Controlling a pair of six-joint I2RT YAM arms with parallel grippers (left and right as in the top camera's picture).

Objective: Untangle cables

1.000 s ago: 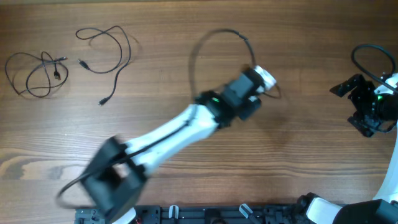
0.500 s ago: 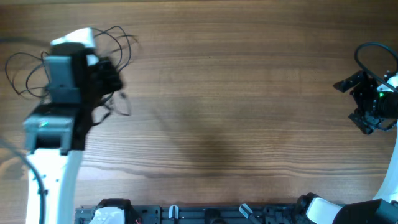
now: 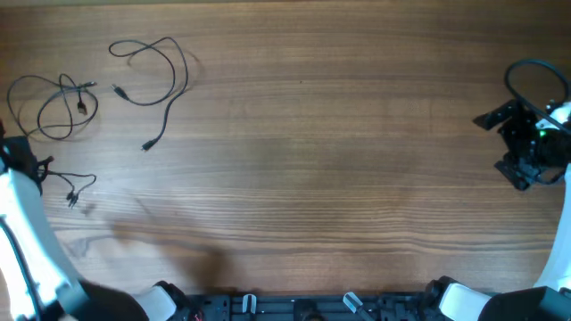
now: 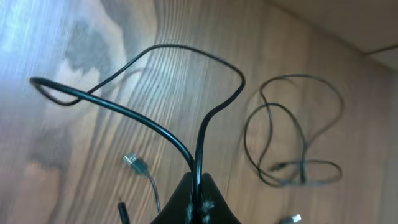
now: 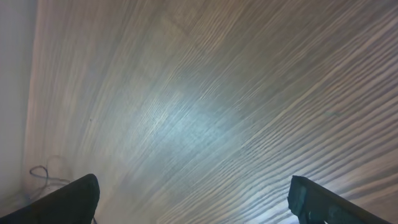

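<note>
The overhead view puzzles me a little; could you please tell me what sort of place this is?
Probably a robotics lab workbench: a bare wood-grain table, the white left and right arms at its sides, and thin black cables lying loose.

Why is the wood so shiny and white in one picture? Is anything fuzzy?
Right wrist view: light glares off the table, washing the grain pale. Left wrist view: the pinched cable looks crisp up close, while the coiled cable behind it is a bit soft. Overhead view: even light, sharp except for the moving left arm, with only a faint shadow at the lower left.
</note>
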